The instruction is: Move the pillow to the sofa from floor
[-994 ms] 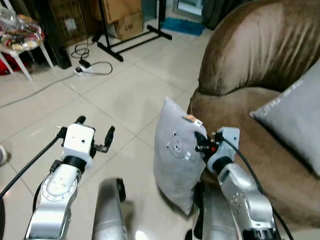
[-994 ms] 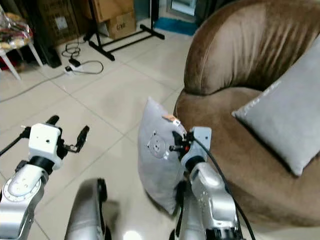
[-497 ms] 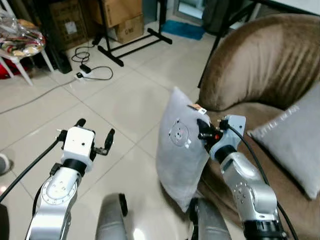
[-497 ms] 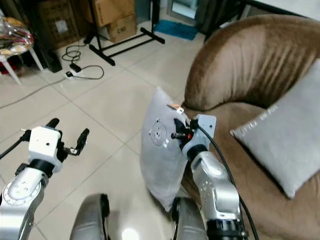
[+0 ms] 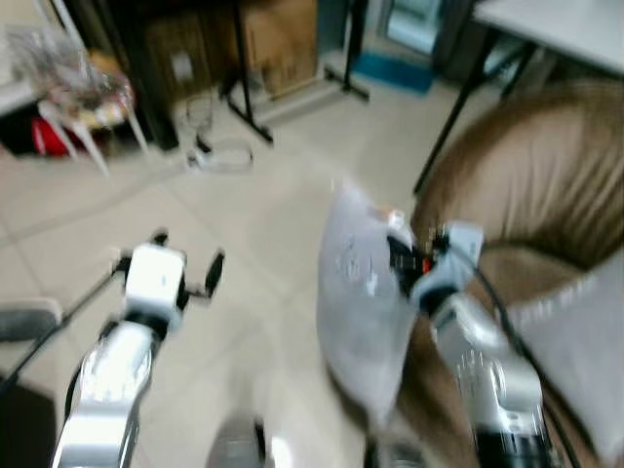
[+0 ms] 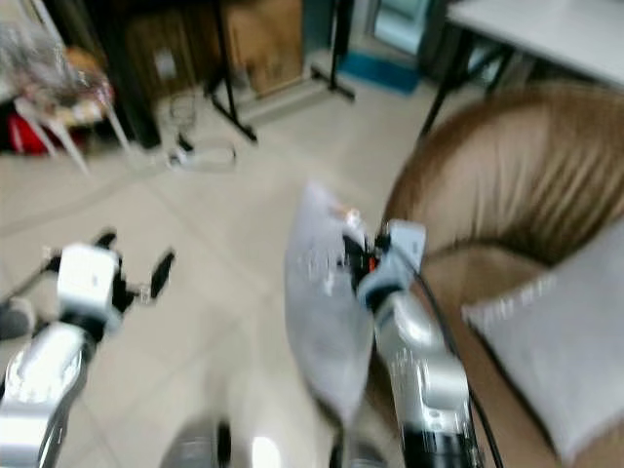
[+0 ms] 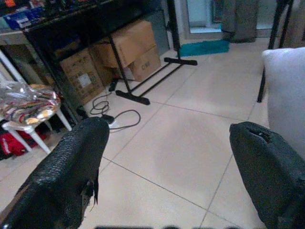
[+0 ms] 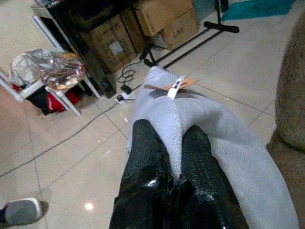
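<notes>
Two grey fabric pillows show: one soft, plump grey pillow (image 8: 190, 114) hangs upright, long axis vertical, off the tiled floor (image 7: 190, 143) just beside the brown velvety rounded sofa (image 5: 526, 195); the second grey pillow (image 6: 565, 351) rests on the sofa seat. The right pincer (image 8: 174, 143) pinches a fold near the hanging pillow's tagged top edge. The left pincer (image 7: 171, 162) is spread wide over the floor, holding nothing.

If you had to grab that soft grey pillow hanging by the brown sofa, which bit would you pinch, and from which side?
The top edge of the grey pillow, near its tag, coming from the side facing the brown sofa. The soft cover bunches into a ridge thin enough for two fingers, and the pillow then hangs upright below. The right gripper pinches just such a fold; the left gripper is open, apart.
</notes>
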Tool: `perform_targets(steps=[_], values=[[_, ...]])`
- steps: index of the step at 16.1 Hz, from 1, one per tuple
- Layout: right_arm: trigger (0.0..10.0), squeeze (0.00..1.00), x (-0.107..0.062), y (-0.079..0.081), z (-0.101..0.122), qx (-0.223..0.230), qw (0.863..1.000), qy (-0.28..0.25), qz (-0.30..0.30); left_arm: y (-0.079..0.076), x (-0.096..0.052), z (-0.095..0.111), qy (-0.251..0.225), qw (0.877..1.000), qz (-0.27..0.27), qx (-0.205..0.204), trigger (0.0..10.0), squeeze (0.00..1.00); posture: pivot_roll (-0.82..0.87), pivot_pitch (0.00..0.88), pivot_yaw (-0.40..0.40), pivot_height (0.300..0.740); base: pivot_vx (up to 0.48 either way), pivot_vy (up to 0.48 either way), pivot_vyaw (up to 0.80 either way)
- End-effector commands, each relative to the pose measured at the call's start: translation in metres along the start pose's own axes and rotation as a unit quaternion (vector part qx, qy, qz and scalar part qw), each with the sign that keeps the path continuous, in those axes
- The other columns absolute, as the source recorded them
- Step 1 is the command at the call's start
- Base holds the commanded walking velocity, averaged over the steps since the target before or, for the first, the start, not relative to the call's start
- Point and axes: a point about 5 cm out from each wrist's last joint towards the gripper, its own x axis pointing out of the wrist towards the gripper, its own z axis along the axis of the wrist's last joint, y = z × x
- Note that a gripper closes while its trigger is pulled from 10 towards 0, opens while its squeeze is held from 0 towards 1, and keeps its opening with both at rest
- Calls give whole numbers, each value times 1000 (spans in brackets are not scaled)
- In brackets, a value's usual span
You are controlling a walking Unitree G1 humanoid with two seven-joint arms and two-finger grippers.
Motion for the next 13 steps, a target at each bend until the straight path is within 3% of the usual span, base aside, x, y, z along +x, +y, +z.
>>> perform_targets(steps=[1,12,13], values=[[10000,0,-1,7,16,0,999,-35,14,-2,0,2,-5,1000,-9,2,10000,0,44,0,-37,740,0,0,0],[10000,0,0,4,23,9,999,-53,-10,-2,1,6,-19,1000,-16,-1,10000,0,43,0,-43,740,0,0,0],[10000,0,1,4,23,9,999,-52,-11,-2,0,7,-20,1000,-17,-3,10000,0,45,0,-43,740,0,0,-800]])
